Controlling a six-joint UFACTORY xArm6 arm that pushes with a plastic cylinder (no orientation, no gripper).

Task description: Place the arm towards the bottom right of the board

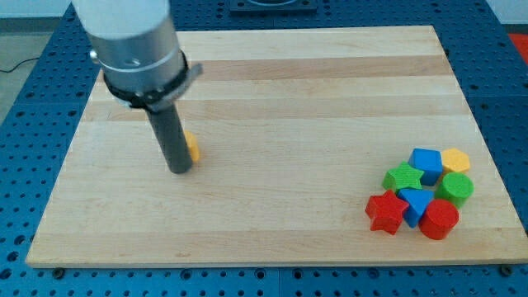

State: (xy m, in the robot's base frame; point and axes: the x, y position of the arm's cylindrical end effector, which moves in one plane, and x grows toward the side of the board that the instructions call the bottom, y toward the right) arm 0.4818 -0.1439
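Observation:
My tip rests on the wooden board at the view's left, a little below the middle. A small yellow block sits right beside the rod on its right, mostly hidden by it. A cluster of blocks lies at the view's bottom right, far from my tip: a blue block, a yellow hexagon, a green star-like block, a green round block, a blue triangle-like block, a red star and a red round block.
The board lies on a blue perforated table that surrounds it on all sides. The arm's grey body hangs over the board's top left.

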